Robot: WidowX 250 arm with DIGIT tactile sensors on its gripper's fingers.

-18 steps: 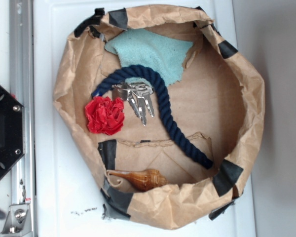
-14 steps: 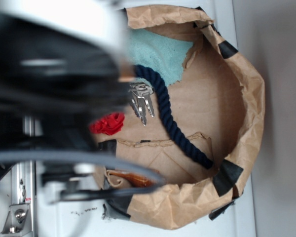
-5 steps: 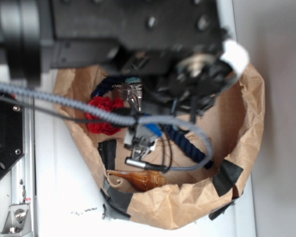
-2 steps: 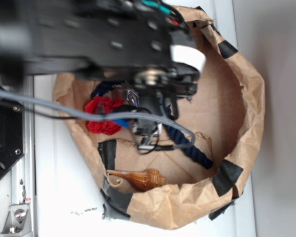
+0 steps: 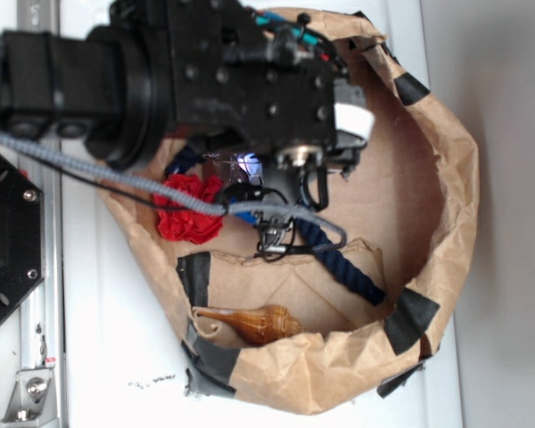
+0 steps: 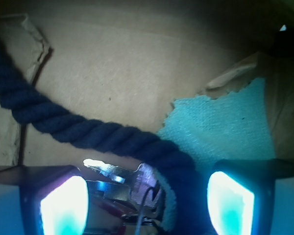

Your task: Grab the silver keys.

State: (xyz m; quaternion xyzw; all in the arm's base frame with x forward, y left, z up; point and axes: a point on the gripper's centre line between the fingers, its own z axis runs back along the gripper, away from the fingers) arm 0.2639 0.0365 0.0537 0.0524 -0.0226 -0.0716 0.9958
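Wrist view shows you the gripper [image 6: 147, 200] spread wide, its two lit fingers [image 6: 63, 205] at the near corners of the frame with nothing clamped between them. Below the gap lie the silver keys [image 6: 122, 178], glinting, just this side of the dark blue rope [image 6: 88, 132], which crosses from the far left down toward the right finger and partly overlies the teal cloth [image 6: 225, 132]. Beyond that you see the rest of the cloth and the brown paper floor [image 6: 137, 63]. From the exterior view, the arm has dropped lower over the paper bowl [image 5: 446, 178] than it was a moment ago and now covers the keys almost entirely; only a bright speck [image 5: 245, 165] shows under the wrist, right of the red fabric flower [image 5: 189, 209]. The seashell [image 5: 250, 323] sits well apart and untouched. That descent puts the keys below the open jaws, so you are probably still lowering toward them; watch that the right finger does not pinch the rope along with them.
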